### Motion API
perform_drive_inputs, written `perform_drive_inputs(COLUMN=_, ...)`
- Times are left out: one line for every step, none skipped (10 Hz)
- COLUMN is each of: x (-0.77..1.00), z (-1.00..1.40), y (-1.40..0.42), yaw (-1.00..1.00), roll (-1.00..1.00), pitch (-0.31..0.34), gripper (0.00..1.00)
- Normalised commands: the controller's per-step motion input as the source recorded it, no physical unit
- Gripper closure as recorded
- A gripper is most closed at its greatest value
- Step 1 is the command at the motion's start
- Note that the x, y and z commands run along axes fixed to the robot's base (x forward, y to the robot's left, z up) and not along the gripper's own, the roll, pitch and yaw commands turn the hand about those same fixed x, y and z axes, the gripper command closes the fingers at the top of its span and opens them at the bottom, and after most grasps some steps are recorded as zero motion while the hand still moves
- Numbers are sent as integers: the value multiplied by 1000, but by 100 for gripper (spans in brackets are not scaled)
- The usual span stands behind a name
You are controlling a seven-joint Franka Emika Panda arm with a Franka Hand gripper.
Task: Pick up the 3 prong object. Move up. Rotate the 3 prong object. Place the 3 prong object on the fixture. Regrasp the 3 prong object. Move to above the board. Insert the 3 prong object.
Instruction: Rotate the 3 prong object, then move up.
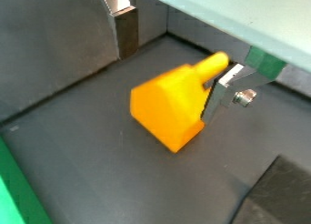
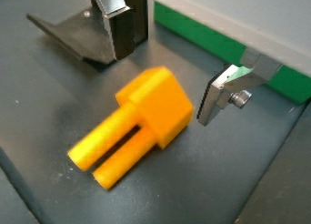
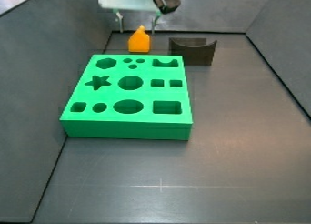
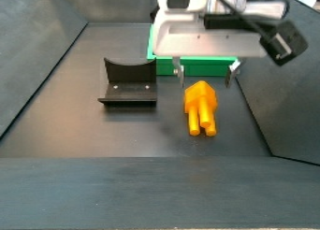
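The 2 prong object (image 4: 199,106) lies flat on the dark tabletop (image 4: 138,140), its blocky body toward the board (image 4: 188,50) and its prongs pointing away toward 6 o'clock in that side view. It is not yet lifted. The tool (image 4: 201,70) hangs directly above the body end, its 2 silver plates spread apart with nothing between them; in both wrist views 1 finger (image 2: 223,91) stands just beside the orange body while its partner (image 2: 113,18) sits well off on the opposite flank. In my judgement that straddle is deliberate: the open jaws bracket the thick block, not the thin prongs, so a squeeze would land on the widest, firmest faces.

The fixture (image 4: 127,81) stands at about 9 o'clock from the piece in that side view, near but apart, its notch facing up, presumably ready to cradle the piece for the regrasp. In a side view the board (image 3: 130,93) fills the middle, with the orange piece (image 3: 140,40) beyond its far edge at 12 o'clock.

The pick-up step looks to be in hand, with a descent and closing needed next.
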Motion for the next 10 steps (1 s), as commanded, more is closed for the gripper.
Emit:
perform_drive_inputs(x=43, z=-1000, y=5, yaw=-6, roll=-74, pitch=-36, gripper=0)
perform_drive_inputs(x=53, z=-901, y=9, yaw=5, roll=-90, pitch=-36, gripper=0)
perform_drive_inputs(x=55, z=-822, y=10, yaw=7, roll=-97, pitch=-33, gripper=0)
perform_drive_inputs(x=51, z=-643, y=15, yaw=8, roll=-110, pitch=-34, gripper=0)
perform_drive_inputs(x=48, z=-574, y=13, yaw=10, roll=-116, pitch=-37, gripper=0)
perform_drive_inputs(x=42, z=-443, y=15, yaw=7, roll=-124, pitch=-50, gripper=0)
perform_drive_inputs(x=41, z=-348, y=17, yaw=3, roll=-129, pitch=-52, gripper=0)
perform_drive_inputs(x=39, z=-221, y=16, yaw=4, roll=-139, pitch=-56, gripper=0)
perform_drive_inputs(x=0, z=0, y=0, yaw=0, roll=0, pitch=0, gripper=100)
perform_drive_inputs(x=0, z=833, y=0, yaw=0, roll=0, pitch=0, gripper=100)
